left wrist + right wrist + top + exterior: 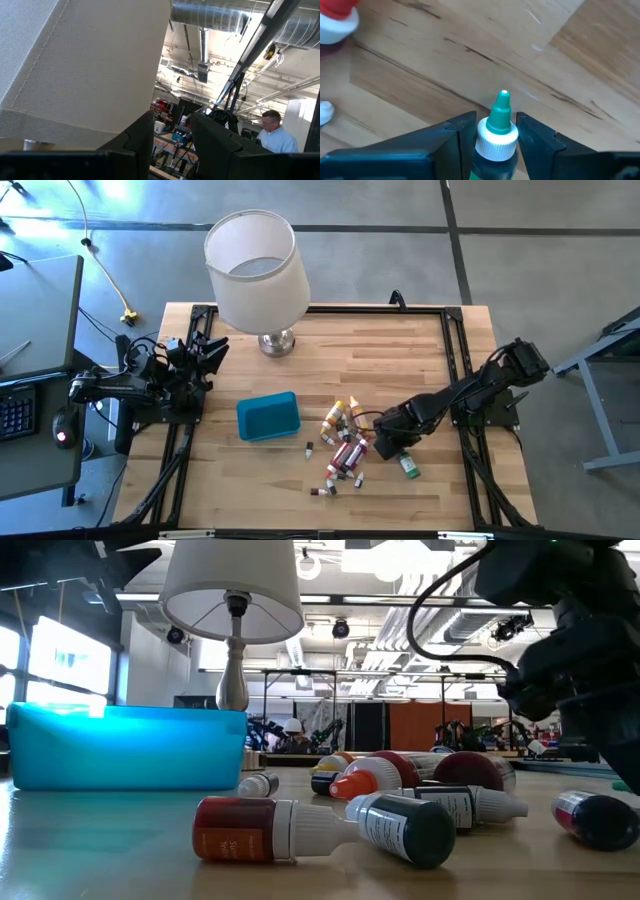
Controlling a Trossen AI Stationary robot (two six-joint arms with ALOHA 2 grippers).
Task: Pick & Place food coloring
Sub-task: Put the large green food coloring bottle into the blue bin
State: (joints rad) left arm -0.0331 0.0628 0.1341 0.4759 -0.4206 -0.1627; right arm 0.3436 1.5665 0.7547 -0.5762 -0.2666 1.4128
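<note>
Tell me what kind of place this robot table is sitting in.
Probably a robotics lab or workshop in an industrial hall. Bare metal ducts run under the ceiling, a desk with a keyboard stands beside the wooden table, and more equipment fills the room behind the blue tray.

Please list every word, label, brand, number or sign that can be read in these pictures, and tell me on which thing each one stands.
No text can be read.
Red-labelled small plastic dropper bottle lying on the wooden table: pale print, too blurred.
Dark dropper bottle with white label: lines of print, too small.
Green-tipped dropper bottle between the right gripper's fingers: no label showing.
Blue rectangular plastic tray: no print visible.
</note>
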